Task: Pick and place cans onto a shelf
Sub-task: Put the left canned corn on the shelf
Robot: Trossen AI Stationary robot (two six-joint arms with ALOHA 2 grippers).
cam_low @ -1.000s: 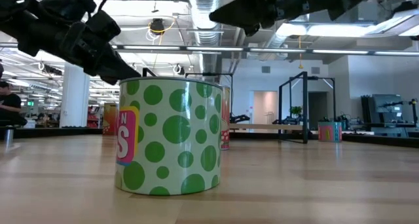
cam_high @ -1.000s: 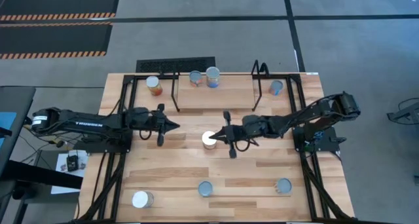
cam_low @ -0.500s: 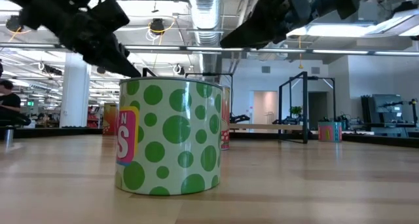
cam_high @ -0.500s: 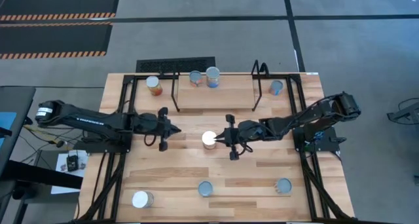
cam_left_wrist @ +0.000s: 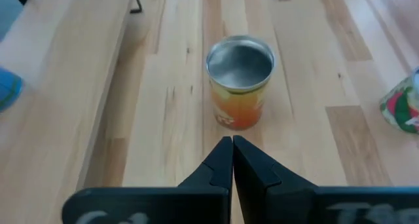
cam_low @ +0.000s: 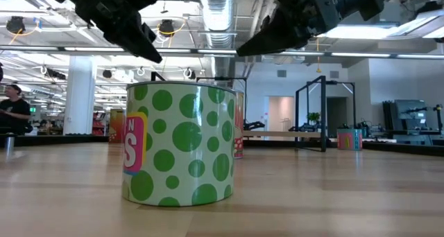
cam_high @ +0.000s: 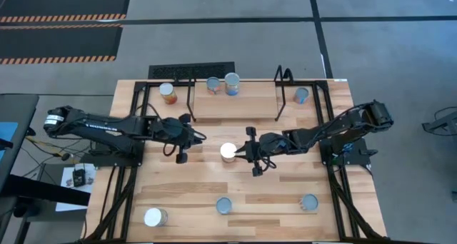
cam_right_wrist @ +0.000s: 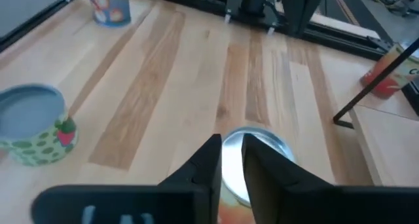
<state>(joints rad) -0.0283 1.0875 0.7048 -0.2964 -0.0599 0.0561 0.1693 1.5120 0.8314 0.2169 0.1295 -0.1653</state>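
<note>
Eight cans sit on a light-wood plank tabletop (cam_high: 285, 187) that stands on a grey floor with black-and-orange striped mats at the far left corner. Two of them rest on the shelf (cam_high: 243, 105), one stands off each end of it, three line the near edge, and one silver-topped can (cam_high: 228, 151) stands mid-table. The right gripper (cam_high: 245, 150) hangs just beside that can, fingers narrowly parted over its rim in the right wrist view, holding nothing. The left gripper (cam_high: 197, 138), fingers pressed together and empty, hovers left of the same can. From table height a green-dotted can (cam_low: 182, 145) fills the foreground before a bright hall with ducts, ceiling lights and black frames.
</note>
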